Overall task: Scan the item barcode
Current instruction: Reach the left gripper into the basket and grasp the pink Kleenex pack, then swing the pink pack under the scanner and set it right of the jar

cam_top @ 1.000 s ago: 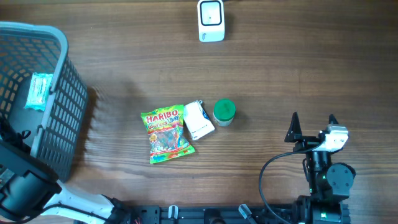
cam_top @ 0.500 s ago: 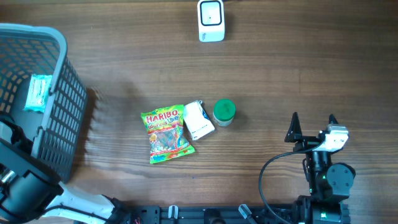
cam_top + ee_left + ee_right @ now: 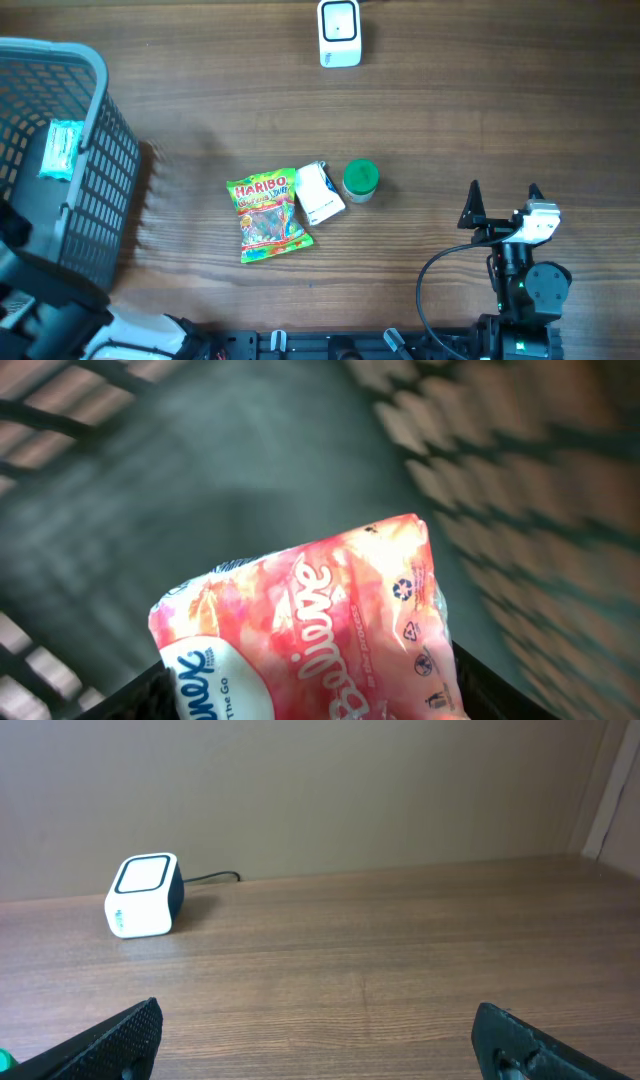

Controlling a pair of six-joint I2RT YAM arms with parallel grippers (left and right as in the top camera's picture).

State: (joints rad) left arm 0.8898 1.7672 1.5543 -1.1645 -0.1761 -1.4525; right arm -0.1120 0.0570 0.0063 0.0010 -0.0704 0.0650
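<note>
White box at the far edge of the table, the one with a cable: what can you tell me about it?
The white box is a small rounded cube of smooth, plastic-looking material. Its top carries a dark-outlined rounded square, its front a small bluish mark, and one side looks dark. It sits upright on the wooden table, near the far edge. A dark cable runs from its back. Nothing else touches it.

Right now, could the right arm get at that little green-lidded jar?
Probably yes: the right gripper is open, and only bare table lies between it and the green-lidded jar. The white box sits on its far side.
</note>
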